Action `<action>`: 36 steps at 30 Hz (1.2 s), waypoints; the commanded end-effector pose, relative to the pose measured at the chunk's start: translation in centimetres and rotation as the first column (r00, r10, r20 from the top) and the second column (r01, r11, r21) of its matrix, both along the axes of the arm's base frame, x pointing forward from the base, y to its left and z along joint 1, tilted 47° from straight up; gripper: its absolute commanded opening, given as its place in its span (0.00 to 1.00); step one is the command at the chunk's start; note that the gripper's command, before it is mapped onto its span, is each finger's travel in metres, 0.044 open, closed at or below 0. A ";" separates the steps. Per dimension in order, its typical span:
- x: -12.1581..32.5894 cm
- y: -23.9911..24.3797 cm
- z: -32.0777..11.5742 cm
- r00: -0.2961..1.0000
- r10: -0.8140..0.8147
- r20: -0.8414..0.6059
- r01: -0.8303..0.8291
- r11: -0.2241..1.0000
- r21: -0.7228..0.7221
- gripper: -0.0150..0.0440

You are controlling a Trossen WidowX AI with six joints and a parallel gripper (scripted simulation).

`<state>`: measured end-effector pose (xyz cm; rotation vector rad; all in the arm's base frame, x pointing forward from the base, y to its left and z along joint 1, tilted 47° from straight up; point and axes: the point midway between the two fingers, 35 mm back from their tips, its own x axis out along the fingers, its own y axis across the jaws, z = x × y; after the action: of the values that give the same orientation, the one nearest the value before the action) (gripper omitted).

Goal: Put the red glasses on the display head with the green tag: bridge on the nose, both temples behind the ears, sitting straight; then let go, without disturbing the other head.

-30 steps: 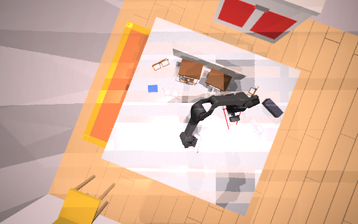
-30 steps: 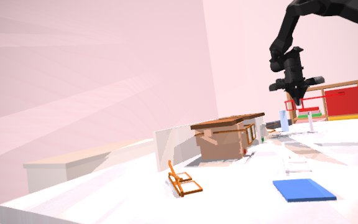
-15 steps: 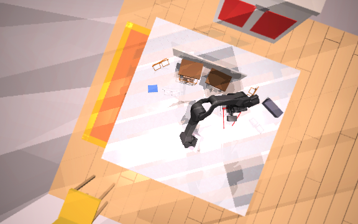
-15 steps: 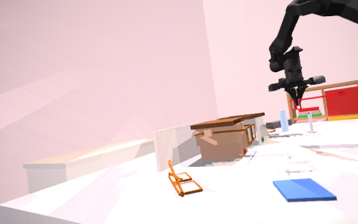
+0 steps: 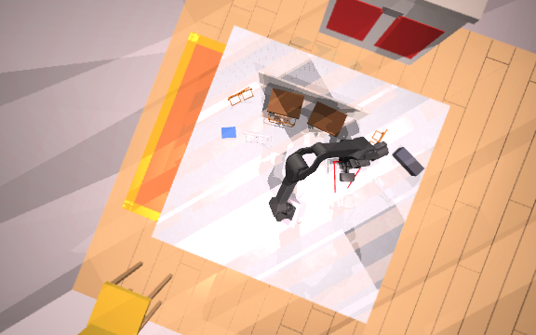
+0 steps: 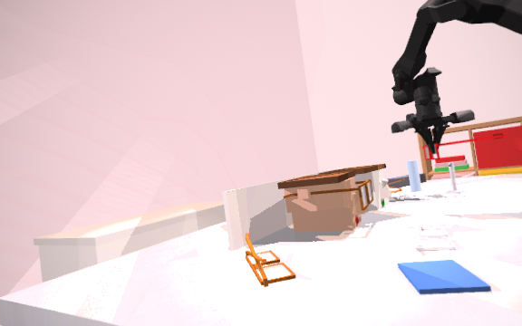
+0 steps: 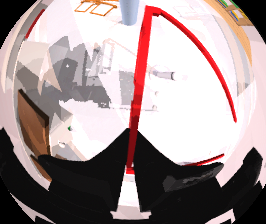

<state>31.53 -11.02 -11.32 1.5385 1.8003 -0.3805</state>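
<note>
The red glasses are held in the air by their front frame. My gripper is shut on them, above the table and to the right of both heads in the top view. Their temples are spread and point toward the bottom of that view. The head with the green tag has a brown top and stands right of the other head; its green tag shows. The other head wears orange glasses. In the exterior view it hides most of the green-tag head.
A pale panel stands behind the heads. Orange glasses and a blue square lie left; other orange glasses lie right, near a dark case. A light blue cylinder stands beyond the heads.
</note>
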 end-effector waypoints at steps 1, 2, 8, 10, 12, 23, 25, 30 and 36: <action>0.3 0.1 0.0 1.000 -0.004 0.006 0.004 1.000 -0.004 0.25; 0.3 0.3 -0.2 1.000 -0.004 0.006 0.004 1.000 -0.004 0.25; 0.3 3.0 -2.7 1.000 -0.004 0.007 0.004 1.000 -0.003 0.25; 0.2 3.9 -3.6 1.000 -0.004 0.007 0.004 1.000 -0.002 0.25; 0.2 4.3 -3.9 1.000 -0.004 0.007 0.004 1.000 -0.001 0.25; 0.3 4.6 -3.5 1.000 -0.004 0.007 0.004 1.000 -0.001 0.25; 0.3 4.8 -3.3 1.000 -0.004 0.007 0.004 1.000 -0.001 0.25; 0.4 4.9 -3.2 1.000 -0.004 0.007 0.004 1.000 0.000 0.25; 0.4 5.0 -3.1 1.000 -0.004 0.007 0.004 1.000 0.000 0.25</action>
<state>31.81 -6.05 -14.77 1.5389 1.7993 -0.3786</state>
